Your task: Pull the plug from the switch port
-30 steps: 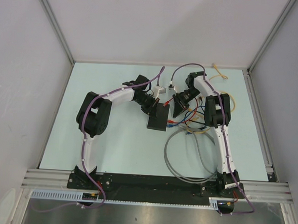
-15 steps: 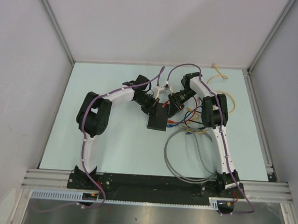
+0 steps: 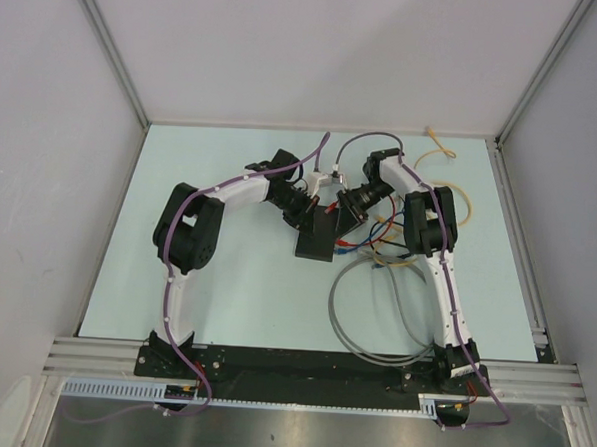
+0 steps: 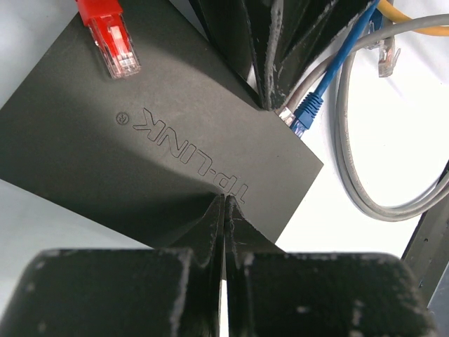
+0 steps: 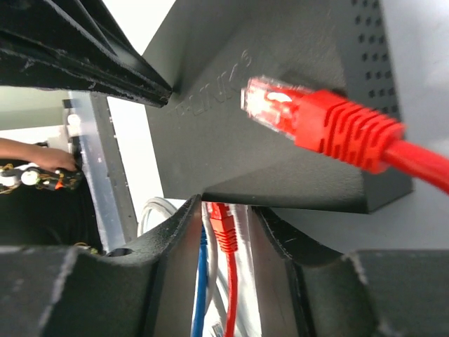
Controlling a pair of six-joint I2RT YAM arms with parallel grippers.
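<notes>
Top view: we see the switch [image 3: 314,244] lying flat on the pale table [image 3: 215,279], near its middle, with both arms meeting over its far end. From the left gripper [image 3: 309,214] the switch lies at about 6 o'clock. From the right gripper [image 3: 344,218] it lies at about 8 o'clock.

Left wrist view: the left gripper [image 4: 223,203] has its fingers pressed together with nothing between them. Their tips rest on the lettered top face of the switch [image 4: 140,161], close to one edge. The right gripper's dark fingers come down at 12 o'clock and meet the opposite edge of the switch. Just beside them, at 2 o'clock, we see a blue plug [image 4: 305,116] and a grey cable [image 4: 342,133] off the box on the table.

Right wrist view: the right gripper [image 5: 226,207] stands narrowly parted at the near edge of the switch [image 5: 280,168]. A second red plug [image 5: 223,228] sits in the gap between its fingers [image 5: 175,239]. We cannot tell whether the pads touch this plug or whether it is seated in a socket. A loose red plug [image 5: 309,116] lies on top of the switch at 1 o'clock from the fingertips, its clear tip free of any socket. The same plug appears at 11 o'clock in the left wrist view.
</notes>
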